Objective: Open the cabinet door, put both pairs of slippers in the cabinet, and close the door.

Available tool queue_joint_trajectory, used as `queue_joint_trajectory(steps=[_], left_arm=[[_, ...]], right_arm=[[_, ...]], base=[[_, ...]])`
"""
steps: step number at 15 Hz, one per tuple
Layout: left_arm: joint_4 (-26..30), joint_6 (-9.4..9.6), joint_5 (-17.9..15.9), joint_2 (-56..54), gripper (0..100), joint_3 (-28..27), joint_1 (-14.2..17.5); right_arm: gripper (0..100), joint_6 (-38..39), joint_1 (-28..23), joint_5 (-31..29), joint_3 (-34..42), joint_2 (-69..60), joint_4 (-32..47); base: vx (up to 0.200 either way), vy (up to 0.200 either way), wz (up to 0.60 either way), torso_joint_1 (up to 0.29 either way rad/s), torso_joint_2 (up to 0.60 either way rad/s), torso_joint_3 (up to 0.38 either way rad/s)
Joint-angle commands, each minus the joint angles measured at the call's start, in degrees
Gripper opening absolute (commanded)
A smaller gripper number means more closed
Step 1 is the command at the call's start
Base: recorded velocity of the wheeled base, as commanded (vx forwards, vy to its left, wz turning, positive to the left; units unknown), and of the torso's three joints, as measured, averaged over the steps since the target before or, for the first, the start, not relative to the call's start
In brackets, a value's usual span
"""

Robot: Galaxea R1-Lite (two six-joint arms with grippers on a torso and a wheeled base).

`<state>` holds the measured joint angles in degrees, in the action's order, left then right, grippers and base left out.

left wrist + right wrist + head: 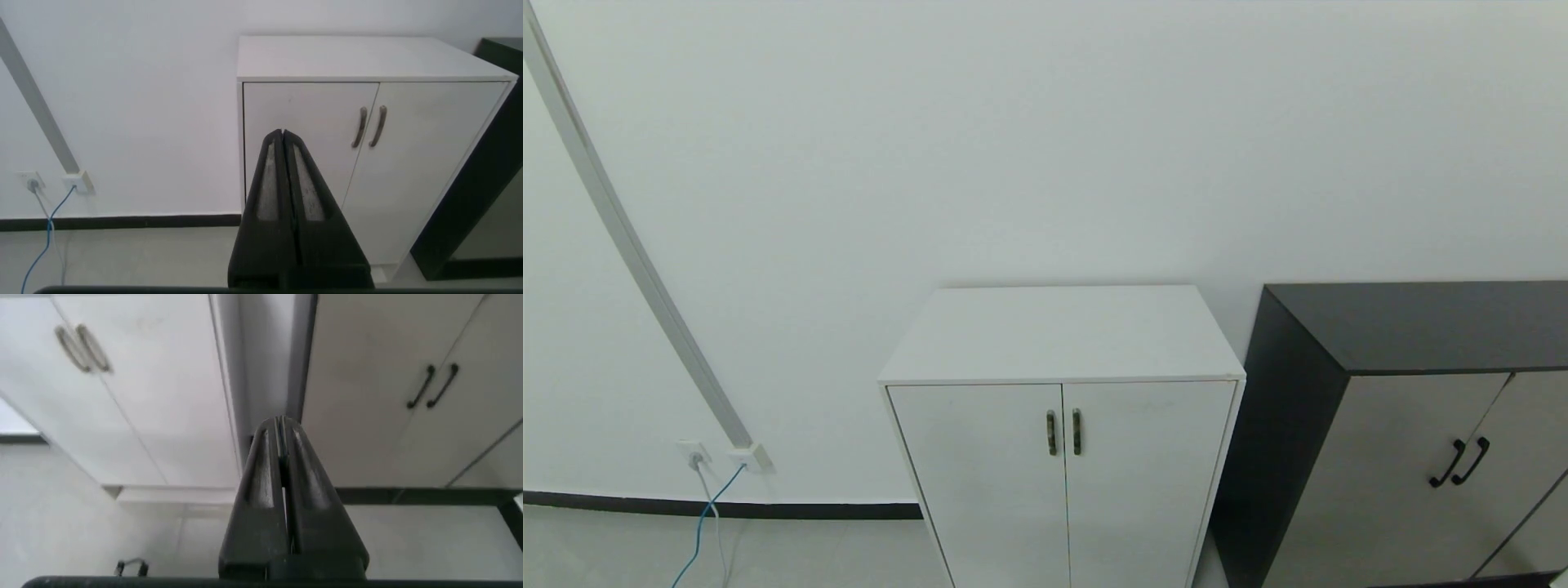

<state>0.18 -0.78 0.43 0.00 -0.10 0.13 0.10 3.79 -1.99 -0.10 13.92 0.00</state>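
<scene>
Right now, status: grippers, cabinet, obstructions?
Left gripper shut, empty; right gripper shut, empty. White cabinet doors both closed. Dark cabinet beside it, off the doors.

Black cabinet point(1290, 441), blue cable point(698, 535)

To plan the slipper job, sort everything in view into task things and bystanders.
Job: white cabinet, both doors shut; its paired handles; left gripper, shut; right gripper, shut.
Lying about: black cabinet with grey doors; wall sockets; blue cable; slanted wall duct.
</scene>
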Motion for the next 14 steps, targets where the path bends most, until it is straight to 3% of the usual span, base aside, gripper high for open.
queue_joint_trajectory(steps=[1, 7, 10, 14], left_arm=[[-0.01, -0.01, 0.01, 0.00, 0, 0.01, 0.04], [-0.01, 0.43, -0.08, 0.00, 0, 0.10, 0.04], [-0.01, 0.34, -0.08, 0.00, 0, 0.01, 0.04], [-0.01, 0.34, -0.08, 0.00, 0, 0.01, 0.04]], right_arm=[[0, -0.01, -0.89, -0.03, 0.01, -4.87, 0.00], [0, -0.89, -3.70, -0.47, -0.08, -13.83, 0.09], [0, 3.24, -3.70, 0.84, 0.10, -13.75, -0.26], [0, 3.15, -3.70, 1.55, 0.10, -13.75, -0.26]], base=[[0.000, 0.000, 0.00, 0.000, 0.00, 0.000], [0.000, 0.000, 0.00, 0.000, 0.00, 0.000], [0.000, 0.000, 0.00, 0.000, 0.00, 0.000], [0.000, 0.000, 0.00, 0.000, 0.00, 0.000]])
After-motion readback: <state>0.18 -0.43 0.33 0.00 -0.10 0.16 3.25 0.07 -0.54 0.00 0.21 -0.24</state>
